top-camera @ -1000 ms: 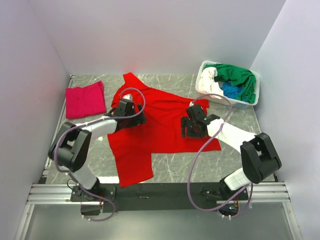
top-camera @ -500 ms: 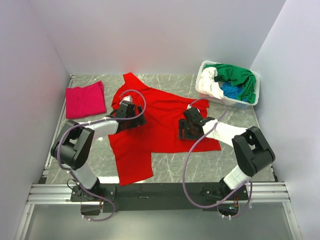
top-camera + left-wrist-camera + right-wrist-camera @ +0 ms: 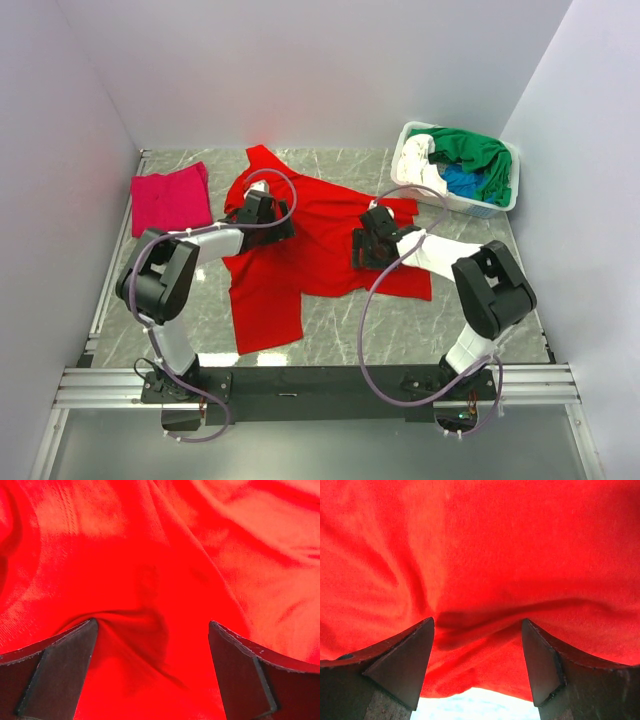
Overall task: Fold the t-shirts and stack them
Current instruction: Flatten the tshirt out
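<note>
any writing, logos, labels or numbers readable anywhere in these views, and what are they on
None: no word, label, brand, number or sign can be read in any view.
The red t-shirt, the pink t-shirt, the white basket and the heaped shirts inside it all look plain.
Both wrist views show only unmarked red cloth.
</note>
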Action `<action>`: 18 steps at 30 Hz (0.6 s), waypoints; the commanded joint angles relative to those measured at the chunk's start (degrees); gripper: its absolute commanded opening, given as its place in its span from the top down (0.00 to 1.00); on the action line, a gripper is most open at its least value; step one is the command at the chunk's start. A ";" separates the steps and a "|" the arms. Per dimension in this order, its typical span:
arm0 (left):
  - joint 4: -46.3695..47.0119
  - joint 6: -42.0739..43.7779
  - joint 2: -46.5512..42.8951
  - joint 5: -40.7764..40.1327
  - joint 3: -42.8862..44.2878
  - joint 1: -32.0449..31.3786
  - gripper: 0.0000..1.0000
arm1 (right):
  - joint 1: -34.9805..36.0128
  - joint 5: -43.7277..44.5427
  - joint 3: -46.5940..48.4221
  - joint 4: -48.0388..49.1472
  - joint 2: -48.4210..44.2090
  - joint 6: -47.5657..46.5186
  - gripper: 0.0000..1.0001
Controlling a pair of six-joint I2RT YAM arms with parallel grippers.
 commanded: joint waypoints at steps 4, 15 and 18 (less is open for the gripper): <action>-4.27 3.30 0.76 -1.40 4.55 2.32 0.01 | 0.23 1.51 3.50 -2.78 4.54 -0.15 0.23; -12.68 -8.98 -31.64 -20.02 -12.83 -7.08 0.01 | 0.32 1.60 0.34 -4.54 -10.39 -0.68 0.23; -20.66 -17.41 -38.15 -24.25 -18.90 -11.03 0.01 | 0.15 -0.07 -1.94 -3.58 -14.70 -0.59 0.22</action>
